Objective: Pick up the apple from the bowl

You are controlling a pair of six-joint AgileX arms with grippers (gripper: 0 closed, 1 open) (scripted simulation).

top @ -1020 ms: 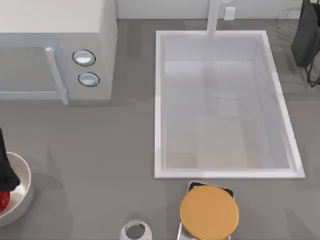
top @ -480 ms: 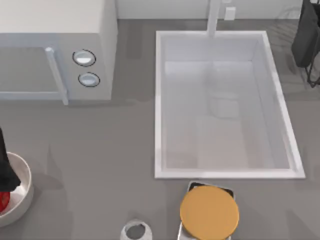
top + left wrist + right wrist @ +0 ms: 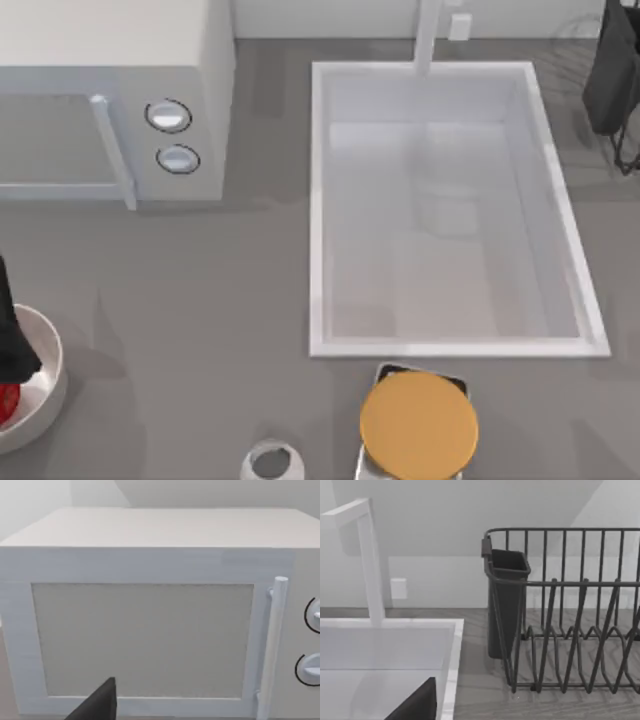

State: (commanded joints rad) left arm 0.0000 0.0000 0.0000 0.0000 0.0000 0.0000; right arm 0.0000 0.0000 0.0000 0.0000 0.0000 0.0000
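The off-white bowl (image 3: 48,372) sits at the table's left edge in the top view, partly cut off by the frame. Inside it lies the red apple (image 3: 6,402), with just a sliver showing at the edge. My left gripper (image 3: 10,345) is a black shape hanging over the bowl, held up clear of the apple's visible part. A dark part of that gripper (image 3: 97,704) also shows in the left wrist view, which faces the microwave (image 3: 145,630). A dark part of my right gripper (image 3: 417,704) shows in the right wrist view, near the sink (image 3: 452,645) corner.
A white microwave (image 3: 110,90) stands at the back left. A deep white sink (image 3: 318,200) with a faucet (image 3: 428,35) takes up the middle right. An orange disc (image 3: 418,425) and a small white-rimmed cup (image 3: 270,462) sit at the front. A dark dish rack (image 3: 612,75) stands at the back right.
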